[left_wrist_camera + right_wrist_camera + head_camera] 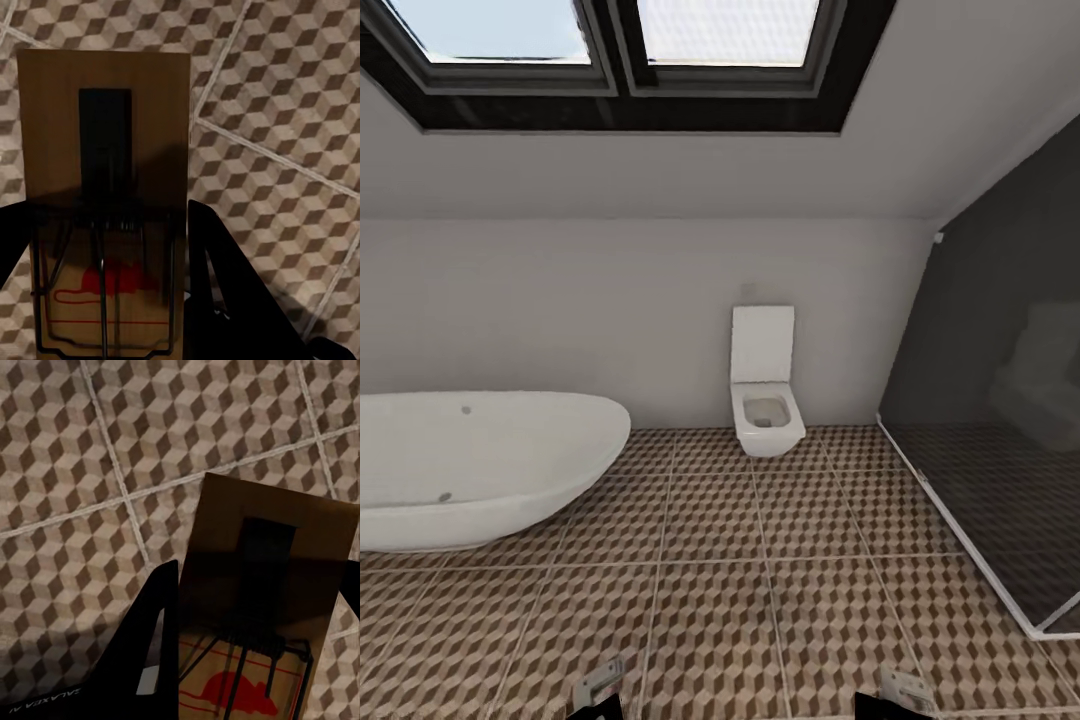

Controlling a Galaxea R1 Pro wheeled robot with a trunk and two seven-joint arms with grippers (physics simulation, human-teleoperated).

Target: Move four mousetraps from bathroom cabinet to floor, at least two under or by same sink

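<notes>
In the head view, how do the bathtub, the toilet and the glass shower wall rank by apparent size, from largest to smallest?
1. The bathtub and the glass shower wall: both look large and both are cut by the picture's edge, so I do not rank them against each other.
2. The toilet: clearly smallest, though it stands farther away.

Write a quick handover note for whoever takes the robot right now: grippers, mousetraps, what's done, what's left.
Left gripper: shut on a mousetrap, held above the tiled floor.
Right gripper: shut on a second mousetrap, also over tiles.
Ahead: bathtub, toilet, glass shower.
Done: two traps in hand.
Left: find the sink, set both down beside it, then place the other two.
</notes>
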